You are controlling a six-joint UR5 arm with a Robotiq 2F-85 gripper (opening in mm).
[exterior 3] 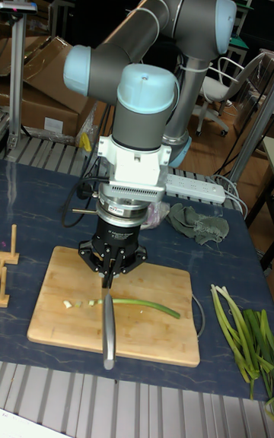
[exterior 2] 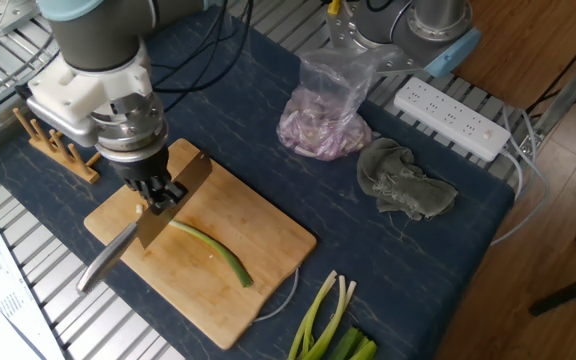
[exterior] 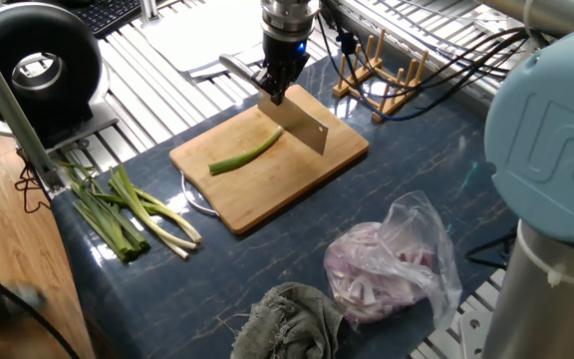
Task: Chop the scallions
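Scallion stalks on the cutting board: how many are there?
1. A single stalk lies across the cutting board, beside the knife. The other stalks lie on the table.

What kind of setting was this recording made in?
Likely a robotics lab, not a kitchen: a UR5 arm over a cutting board on a bench, with a power strip and cardboard boxes nearby.

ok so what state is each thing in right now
gripper: jaws shut on the top of the cleaver blade
cleaver: held, blade at the pale end of the scallion
scallion on the board: lying flat, a few small bits cut off its pale end
spare scallions: whole, bundled beside the board
cutting board: flat on the table
plastic bag: slumped, holding pink onion slices
rag: crumpled
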